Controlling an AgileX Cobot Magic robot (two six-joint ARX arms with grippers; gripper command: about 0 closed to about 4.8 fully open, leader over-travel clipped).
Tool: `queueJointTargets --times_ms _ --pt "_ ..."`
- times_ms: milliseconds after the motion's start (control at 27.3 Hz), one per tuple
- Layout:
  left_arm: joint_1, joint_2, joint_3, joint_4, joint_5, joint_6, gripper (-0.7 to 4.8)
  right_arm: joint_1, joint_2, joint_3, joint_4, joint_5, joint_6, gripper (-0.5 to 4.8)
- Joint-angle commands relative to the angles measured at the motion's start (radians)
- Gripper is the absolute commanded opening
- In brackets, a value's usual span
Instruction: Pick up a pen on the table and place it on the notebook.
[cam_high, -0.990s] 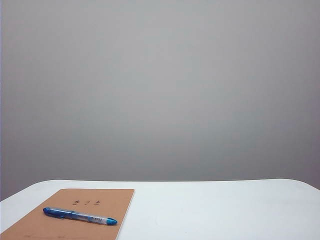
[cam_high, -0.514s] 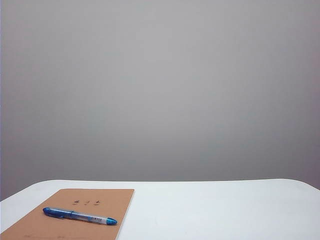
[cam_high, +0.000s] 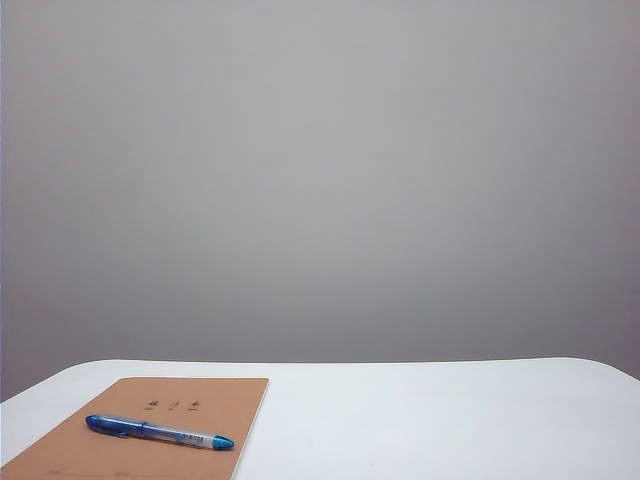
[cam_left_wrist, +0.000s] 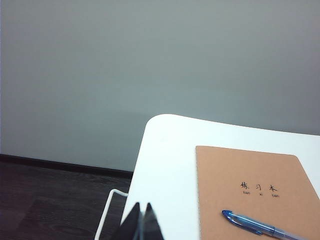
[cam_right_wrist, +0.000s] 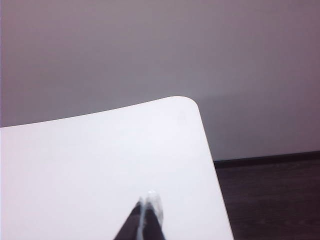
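The left gripper (cam_left_wrist: 141, 216) shows only its dark fingers (cam_left_wrist: 132, 222), pressed together and holding nothing, hanging near the left edge of the desk (cam_left_wrist: 165, 165), off to the near left of the notebook (cam_left_wrist: 250, 172). The right gripper (cam_right_wrist: 146, 209) is likewise closed and empty, its fingers (cam_right_wrist: 153, 204) meeting in a point over bare white desk toward the right side, not far from the desk's far right corner. Neither gripper appears in the exterior view.

The pen (cam_high: 160, 432) lies flat across the notebook's tan cover, its whole length on the cover, blue tip toward the right edge of the notebook and cap end toward the left, just nearer than the small printed characters. The notebook itself sits at the near left of the desk. Judged from this, the placement looks already done.

What could go wrong now is mostly disturbance. The pen is round and rests on a smooth cover, so a knock to the notebook or the desk could roll it off onto the desk. The left fingers are the closer pair; a careless sweep to the right could brush the notebook's edge. The pen tip also lies close to the notebook's right edge, leaving little margin there.
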Motion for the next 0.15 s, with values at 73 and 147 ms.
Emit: queueJointTargets --times_ms 73,147 --pt "0.001 0.001 0.003 -0.005 0.0 -0.002 -0.05 0.0 0.0 -0.006 0.009 -0.002 0.004 -0.06" --pt "0.001 0.001 0.003 -0.005 0.0 -0.002 -0.05 0.0 0.0 -0.006 0.009 -0.003 0.004 -0.06"
